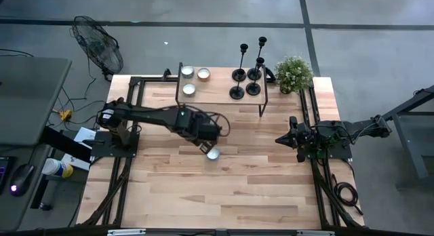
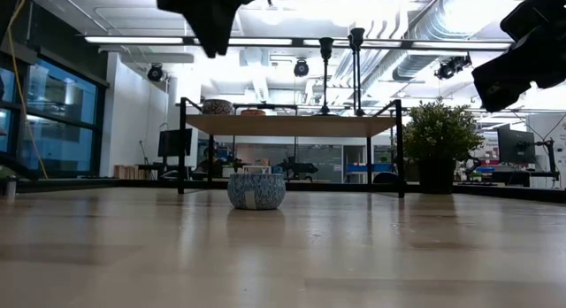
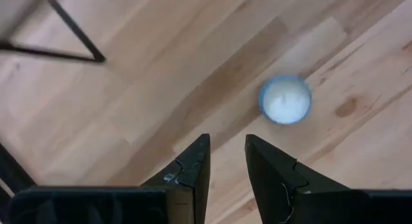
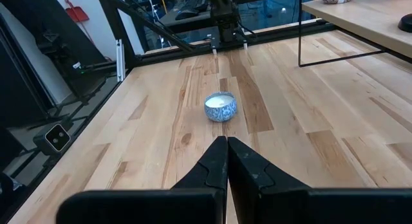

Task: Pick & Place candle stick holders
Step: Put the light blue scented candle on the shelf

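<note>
Four black candlesticks point(image 1: 245, 76) stand on their round bases on a low wooden shelf point(image 1: 220, 93) at the table's far side. Two of their tops point(image 2: 340, 42) show in the low view. My left gripper point(image 1: 205, 146) hovers open above the table's middle, next to a small blue-walled white candle point(image 1: 213, 153), which stands on the table and also shows in the left wrist view point(image 3: 285, 100). The gripper point(image 3: 226, 141) holds nothing. My right gripper point(image 1: 281, 139) waits shut at the right side, high off the table point(image 4: 226, 141).
Three more small candles point(image 1: 193, 79) sit on the shelf's left half. A potted green plant point(image 1: 293, 74) stands at the shelf's right end. The shelf's thin black legs point(image 1: 263, 104) reach down to the table. Bare wood lies toward the near edge.
</note>
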Robot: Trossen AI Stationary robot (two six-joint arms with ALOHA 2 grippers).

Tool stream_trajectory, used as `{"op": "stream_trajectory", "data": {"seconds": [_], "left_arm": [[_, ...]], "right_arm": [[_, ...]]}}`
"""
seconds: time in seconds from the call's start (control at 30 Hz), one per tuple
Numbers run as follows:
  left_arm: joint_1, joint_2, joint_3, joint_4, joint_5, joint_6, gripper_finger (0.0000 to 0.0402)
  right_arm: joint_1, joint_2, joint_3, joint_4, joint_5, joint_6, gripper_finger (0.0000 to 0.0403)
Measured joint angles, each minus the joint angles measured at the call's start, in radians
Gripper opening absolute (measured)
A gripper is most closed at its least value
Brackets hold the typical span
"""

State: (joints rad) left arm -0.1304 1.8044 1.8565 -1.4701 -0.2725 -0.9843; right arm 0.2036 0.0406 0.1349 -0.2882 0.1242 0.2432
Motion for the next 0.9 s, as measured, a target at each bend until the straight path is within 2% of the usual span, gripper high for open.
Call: {"op": "stream_trajectory", "data": {"seconds": [0.23,0.37,0.57,0.73,0.9], "left_arm": [[-0.015,0.0,-0.091,0.038,0.076,-0.071,0.0095],[-0.012,0.0,-0.163,0.144,0.102,-0.072,0.0095],[0.024,0.006,-0.282,0.348,0.241,-0.071,0.0095],[0.049,0.069,-0.299,0.389,0.291,-0.067,0.0095],[0.062,0.111,-0.299,0.42,0.293,-0.043,0.0095]], "right_arm": [[0.0,0.0,0.0,0.0,0.0,0.001,0.0],[0.0,0.0,0.0,0.0,0.0,0.001,0.0],[0.0,0.0,0.0,0.0,0.0,0.001,0.0],[0.0,0.0,0.0,-0.001,0.0,0.0,0.0],[0.0,0.006,0.0,-0.001,0.0,0.0,0.0]]}}
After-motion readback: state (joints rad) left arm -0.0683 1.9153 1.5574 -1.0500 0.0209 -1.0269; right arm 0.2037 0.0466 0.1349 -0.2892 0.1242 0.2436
